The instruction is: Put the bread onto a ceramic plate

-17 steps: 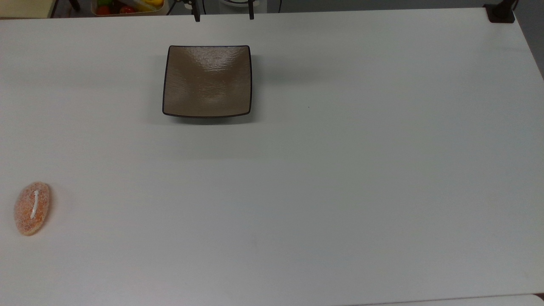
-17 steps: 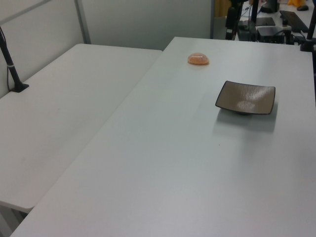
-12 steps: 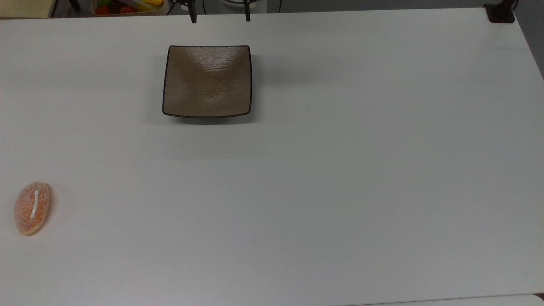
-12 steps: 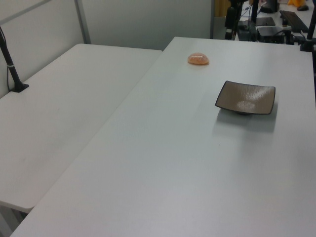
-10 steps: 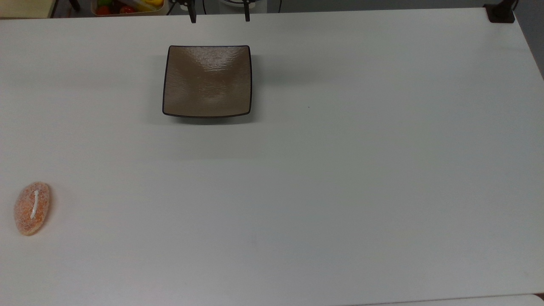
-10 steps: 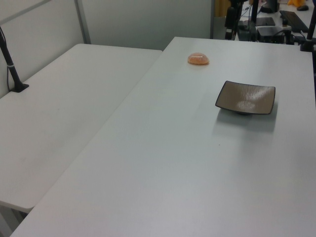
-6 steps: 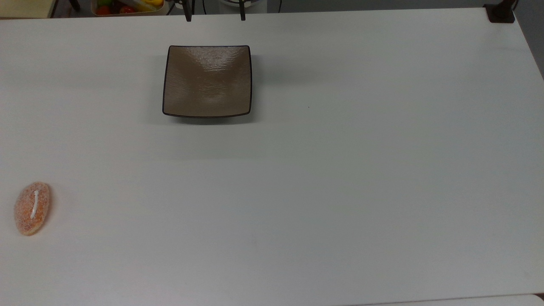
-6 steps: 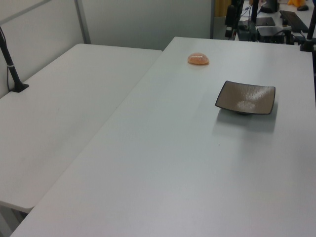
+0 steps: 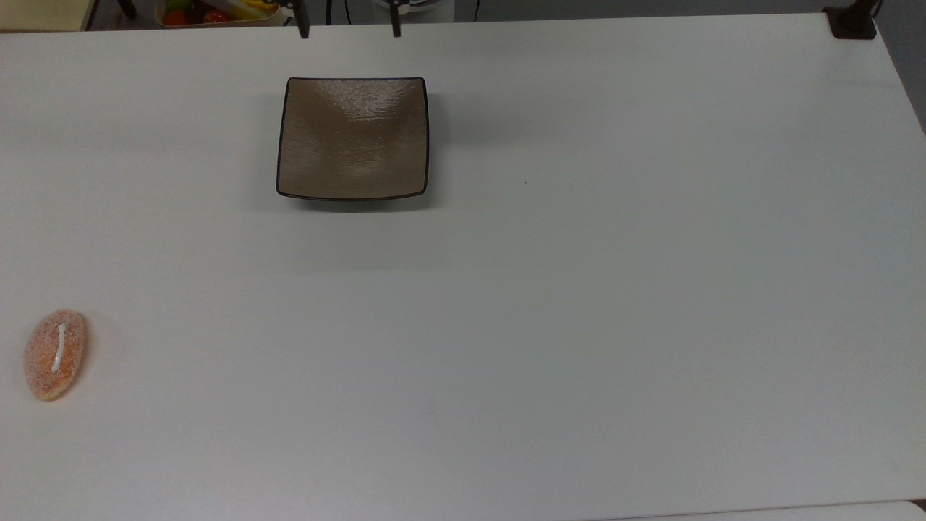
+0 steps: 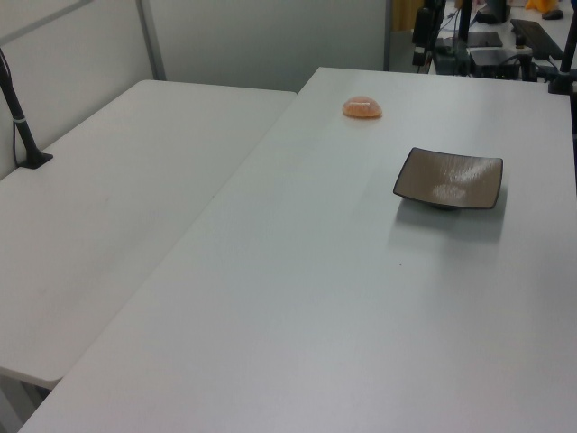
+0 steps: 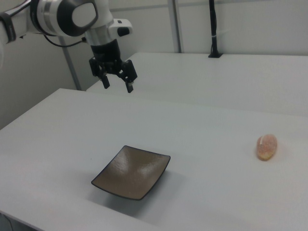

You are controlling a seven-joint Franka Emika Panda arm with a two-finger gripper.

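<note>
The ceramic plate [image 9: 352,137] stands empty on the white table [image 9: 579,289], and I take it as the landmark. The bread [image 9: 55,354] lies flat on the table, well apart from the plate, toward the top view's lower left; in the right view the bread [image 11: 266,147] is far to the plate's right, and in the left view it [image 10: 361,107] sits beyond the plate [image 10: 448,179] and to its left. The gripper [image 11: 117,82] hangs in the air behind the plate [image 11: 131,172] in the right view, above the table's far edge, with its two fingers spread wide and nothing between them; in the top view the two dark fingertips [image 9: 304,29] show just past the table's edge above the plate. The task is at its very start, I think, because the bread is not yet touched. The risk from here is in the long travel and the grasp: the loaf is small, low and rounded, so fingers which close across its long side or too high may push it away or let it slip out. It lies well in from the table's edges, so a small push would not send it off.
</note>
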